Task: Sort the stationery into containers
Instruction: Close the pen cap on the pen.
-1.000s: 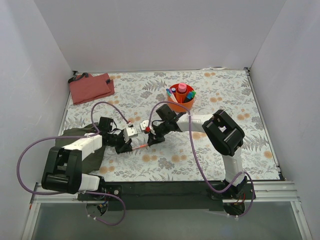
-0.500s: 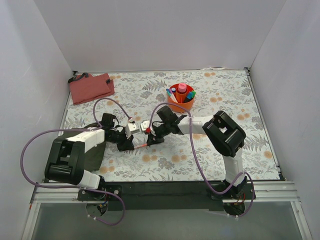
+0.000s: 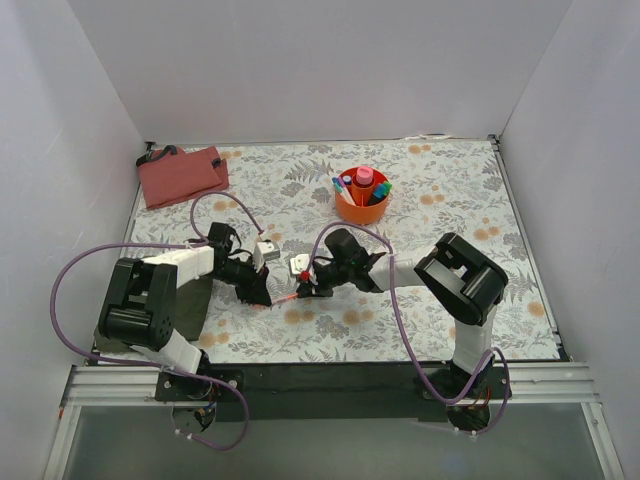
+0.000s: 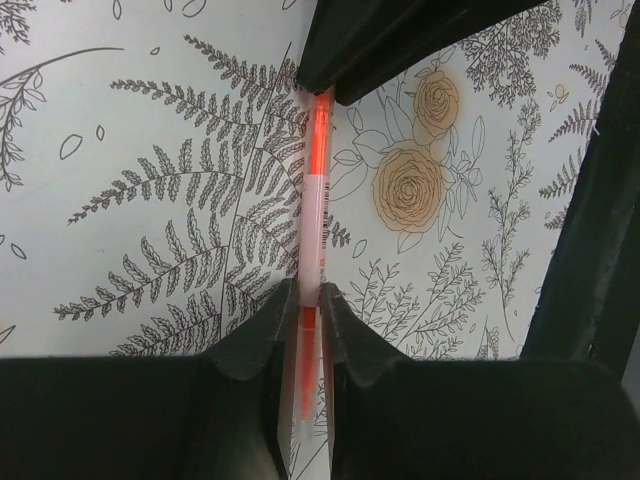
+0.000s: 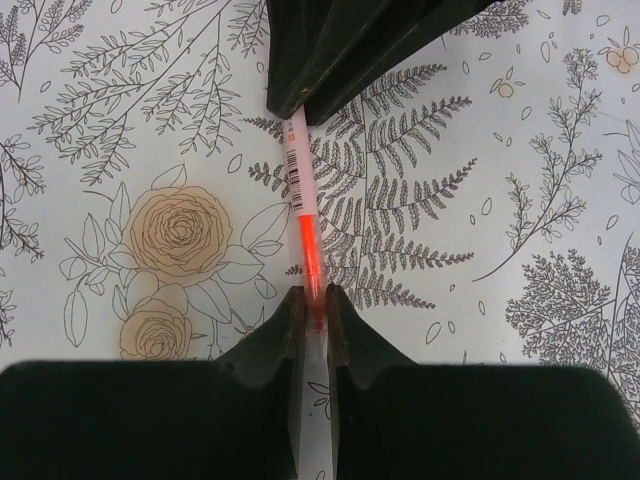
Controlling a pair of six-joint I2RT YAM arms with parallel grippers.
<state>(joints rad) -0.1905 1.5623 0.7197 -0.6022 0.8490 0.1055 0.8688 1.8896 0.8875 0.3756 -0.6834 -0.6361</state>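
The floral tabletop (image 3: 439,318) carries the orange cup (image 3: 360,215) at its far middle, markers standing inside; nearer, the left end effector (image 4: 308,320) and right end effector (image 5: 312,310) face each other; each pinches one end of the thin orange-red pen (image 4: 316,200).

Your left gripper (image 3: 264,292) and right gripper (image 3: 308,288) face each other tip to tip at centre frame, both arms folded inward, each clamped on the pen (image 3: 285,296).
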